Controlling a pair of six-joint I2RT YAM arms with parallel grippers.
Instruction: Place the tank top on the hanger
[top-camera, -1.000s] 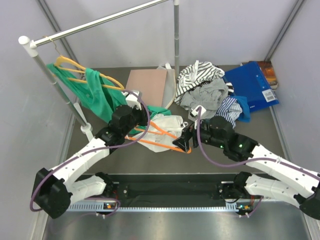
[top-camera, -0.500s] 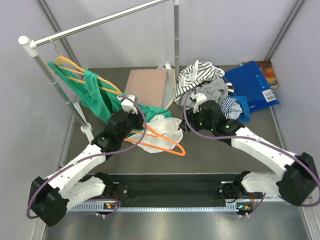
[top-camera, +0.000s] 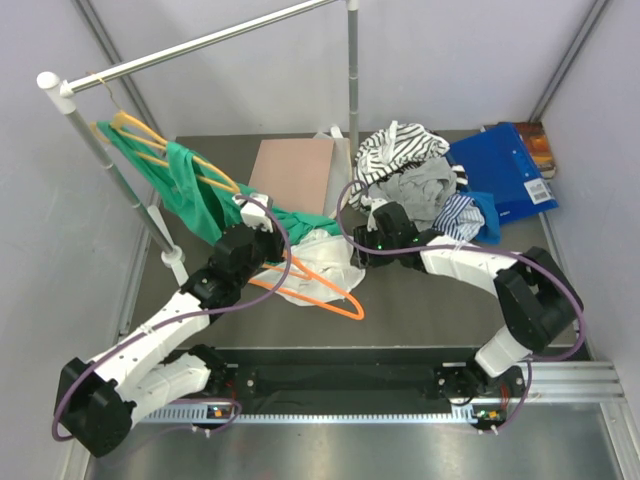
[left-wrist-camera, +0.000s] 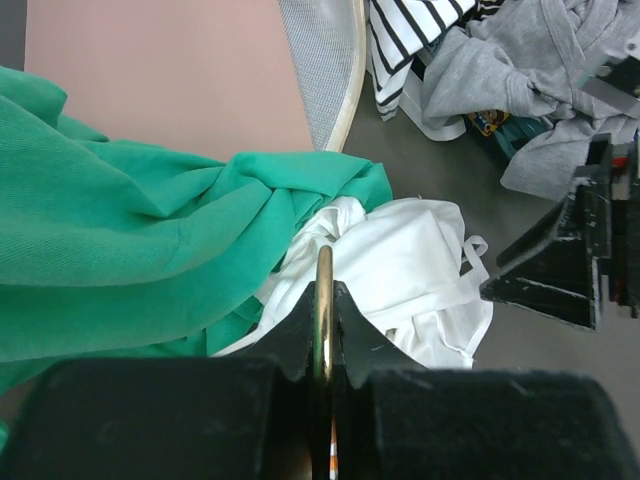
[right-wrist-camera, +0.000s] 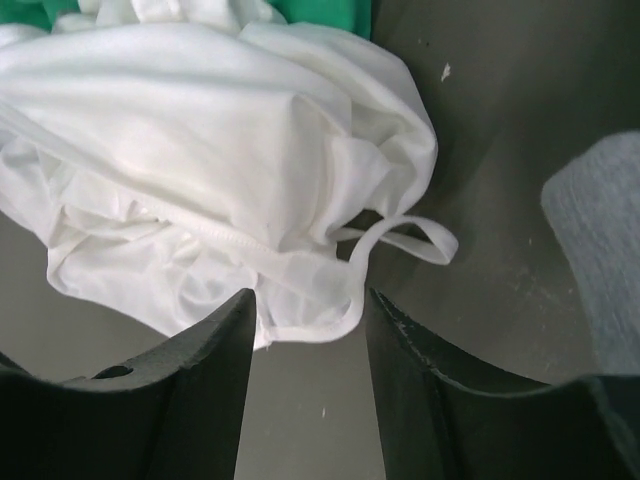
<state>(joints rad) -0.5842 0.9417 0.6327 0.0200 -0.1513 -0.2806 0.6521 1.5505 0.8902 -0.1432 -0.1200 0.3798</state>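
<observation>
The hanger (left-wrist-camera: 323, 265) is pinched in the clenched left tool (left-wrist-camera: 322, 318), while the released right tool (right-wrist-camera: 305, 320) is poised over the tank top (right-wrist-camera: 220, 160), presumably for gripping its edge.

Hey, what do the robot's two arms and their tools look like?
The left arm and right arm each have white links, black joints and a looping purple cable. The left tool and right tool have black, wedge-shaped fingers.

Robotics laboratory test cell. It is enclosed by plain grey partition walls (top-camera: 450, 60); two white robot arms (top-camera: 170, 320) are bolted to a slotted metal rail (top-camera: 340, 412) at the edge of a dark surface (top-camera: 420, 310). A clothes rail (top-camera: 200, 42), heaped garments (top-camera: 410, 170) and a blue folder (top-camera: 500, 165) are laid out.
</observation>
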